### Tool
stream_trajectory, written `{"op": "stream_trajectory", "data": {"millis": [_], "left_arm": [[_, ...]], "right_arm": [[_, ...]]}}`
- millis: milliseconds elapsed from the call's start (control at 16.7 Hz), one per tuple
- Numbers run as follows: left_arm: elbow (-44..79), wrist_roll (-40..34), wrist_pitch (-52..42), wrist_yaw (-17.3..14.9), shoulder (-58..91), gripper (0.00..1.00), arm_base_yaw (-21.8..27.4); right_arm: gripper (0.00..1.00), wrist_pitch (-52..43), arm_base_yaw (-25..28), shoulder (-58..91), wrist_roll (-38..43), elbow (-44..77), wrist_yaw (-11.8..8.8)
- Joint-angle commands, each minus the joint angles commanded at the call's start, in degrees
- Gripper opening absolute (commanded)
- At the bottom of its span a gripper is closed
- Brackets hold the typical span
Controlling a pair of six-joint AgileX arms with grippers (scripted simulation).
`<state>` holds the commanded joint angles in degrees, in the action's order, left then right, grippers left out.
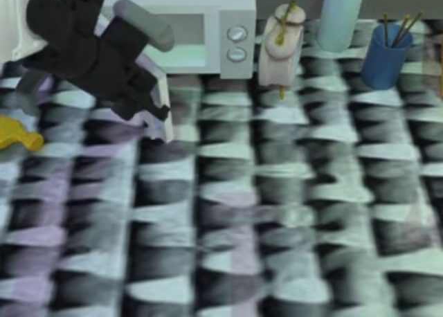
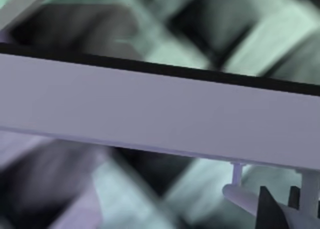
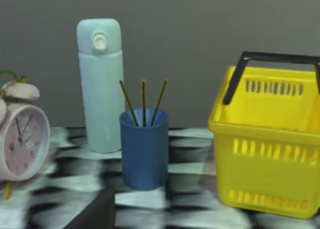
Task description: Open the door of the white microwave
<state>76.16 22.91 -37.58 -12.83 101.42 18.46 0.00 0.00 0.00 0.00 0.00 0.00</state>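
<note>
- White microwave [image 1: 208, 26] stands at the table's [image 1: 277, 227] far edge, left of centre, knobs on its right side.
- Door [image 1: 165, 102] is swung outward, its edge pointing toward the table's near side.
- Left gripper [image 1: 149, 109] sits against the door's outer edge, next to the handle [image 2: 245, 199]; whether it is clenched or released cannot be told.
- Right arm is out of the top view; its wrist camera faces a blue cup [image 3: 144, 149] and a yellow basket [image 3: 267, 149].

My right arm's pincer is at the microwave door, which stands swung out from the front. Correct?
Not quite. It is the left pincer at the door of the white microwave, as the top view shows; the right arm is outside that view. The door does stand swung out.
</note>
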Motion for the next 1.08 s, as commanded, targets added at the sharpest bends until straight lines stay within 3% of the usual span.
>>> {"op": "stream_trajectory", "data": {"millis": [180,1080], "left_arm": [[-0.4,2.4,-0.3,-1.2,-0.8,0.00,-1.0],[-0.4,2.4,-0.3,-1.2,-0.8,0.00,-1.0]], "right_arm": [[1.00,0.0,0.0,0.0,0.0,0.0,0.0],[1.00,0.0,0.0,0.0,0.0,0.0,0.0]]}}
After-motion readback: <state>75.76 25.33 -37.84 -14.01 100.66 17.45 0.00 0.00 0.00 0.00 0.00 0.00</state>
